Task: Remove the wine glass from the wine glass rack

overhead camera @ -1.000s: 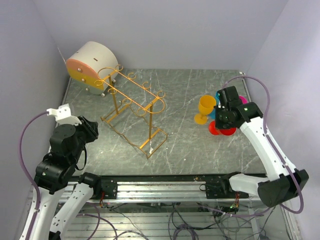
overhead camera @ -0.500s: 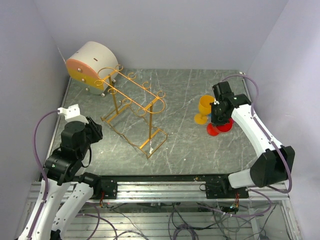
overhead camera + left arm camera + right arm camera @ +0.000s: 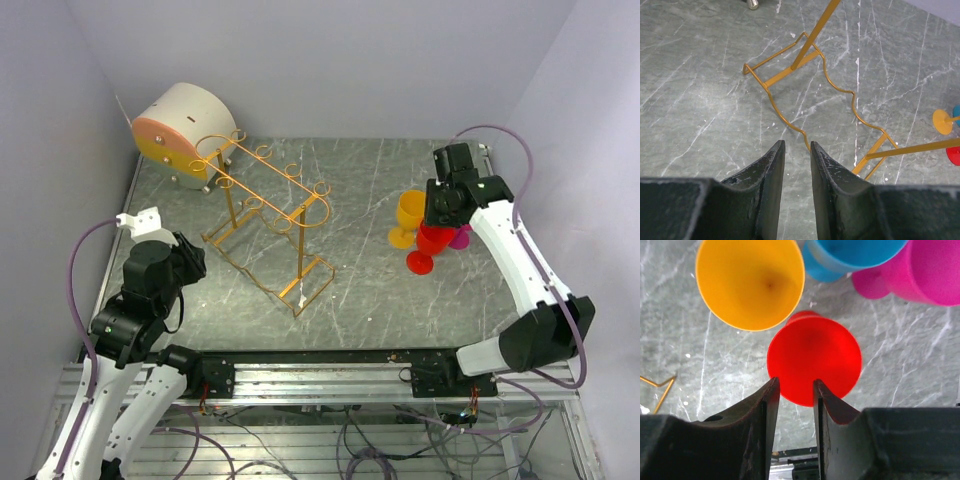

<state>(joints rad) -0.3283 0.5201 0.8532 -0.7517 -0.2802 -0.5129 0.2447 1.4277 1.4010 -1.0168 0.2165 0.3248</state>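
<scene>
The gold wire wine glass rack (image 3: 268, 213) stands left of centre with no glass on its rails. Its base also shows in the left wrist view (image 3: 832, 90). A red wine glass (image 3: 428, 246) stands upright on the table beside a yellow glass (image 3: 410, 214) and a magenta one (image 3: 461, 238). My right gripper (image 3: 439, 214) hovers just above the red glass (image 3: 814, 359), jaws a narrow gap apart with nothing between them (image 3: 794, 386). A blue glass (image 3: 850, 255) stands behind. My left gripper (image 3: 186, 263) is empty, slightly open, pointing at the rack base (image 3: 796, 146).
A round cream-and-orange drum (image 3: 180, 126) sits at the back left behind the rack. Walls close off the left, back and right. The glasses cluster near the right wall.
My right gripper has moved toward the back, over the red glass, which now stands by the yellow one. My left arm shifted a little a second ago and has since held still.
</scene>
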